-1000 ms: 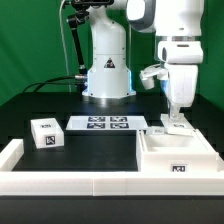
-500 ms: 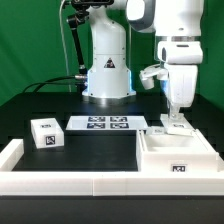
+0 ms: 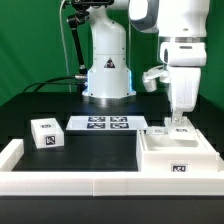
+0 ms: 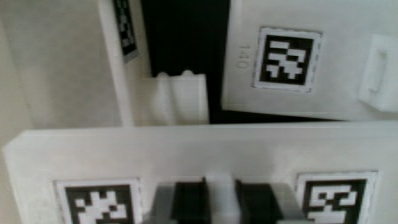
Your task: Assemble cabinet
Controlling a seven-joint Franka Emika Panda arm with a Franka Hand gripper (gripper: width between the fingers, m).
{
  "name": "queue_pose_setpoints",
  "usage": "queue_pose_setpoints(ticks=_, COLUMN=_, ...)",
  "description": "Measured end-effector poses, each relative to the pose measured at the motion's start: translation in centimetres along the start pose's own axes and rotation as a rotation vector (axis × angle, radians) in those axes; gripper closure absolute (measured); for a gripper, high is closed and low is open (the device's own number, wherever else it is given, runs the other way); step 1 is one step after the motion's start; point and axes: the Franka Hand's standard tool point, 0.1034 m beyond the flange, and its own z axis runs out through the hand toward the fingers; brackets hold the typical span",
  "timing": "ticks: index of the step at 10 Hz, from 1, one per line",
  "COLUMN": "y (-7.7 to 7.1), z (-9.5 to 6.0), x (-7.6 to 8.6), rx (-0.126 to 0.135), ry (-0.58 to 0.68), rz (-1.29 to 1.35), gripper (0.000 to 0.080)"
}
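The cabinet (image 3: 176, 157), a large white box with a tag on its front, stands at the exterior view's right front. My gripper (image 3: 179, 122) points down at its far edge, next to a small tagged white part (image 3: 163, 129). In the wrist view my gripper (image 4: 217, 205) hangs over a white panel (image 4: 178, 150) with a tag on either side of the fingers. The jaws stand close together with only a thin pale strip between them. Beyond lies another tagged white panel (image 4: 285, 60) and a small white post (image 4: 175, 95).
A small white tagged box (image 3: 45, 133) sits at the exterior view's left. The marker board (image 3: 108, 124) lies in the middle, in front of the robot base (image 3: 108, 75). A low white border rail (image 3: 70, 182) runs along the front and left.
The arm has shifted slightly to the exterior view's right. The small tagged white part at my gripper has moved with it; the other parts on the table have not moved.
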Motion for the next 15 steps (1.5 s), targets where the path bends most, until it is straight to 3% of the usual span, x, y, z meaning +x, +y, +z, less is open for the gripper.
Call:
queue_pose_setpoints(ticks=2, y=0.9, z=-0.1, x=-0.1, rx=-0.008, ry=0.005, rz=-0.039, gripper=0.0731)
queue_pose_setpoints(ticks=7, y=1.0, z=-0.1, x=-0.1, rx=-0.01, ry=0.006, rz=-0.038, gripper=0.0731)
queue_pose_setpoints(ticks=8, y=1.6, z=-0.1, x=0.0, rx=-0.004, ry=0.001, rz=-0.036, gripper=0.0731)
queue_pose_setpoints(ticks=12, y=6.5, z=0.0, x=0.2, rx=0.01, ry=-0.014, rz=-0.047, gripper=0.0731)
queue_pose_setpoints(ticks=13, y=7.6, z=0.0, x=0.3, rx=0.002, ry=-0.011, rz=-0.05, gripper=0.0731)
queue_pose_setpoints(ticks=15, y=8.6, z=0.1, x=0.4, rx=-0.001, ry=-0.01, rz=-0.051, gripper=0.0731)
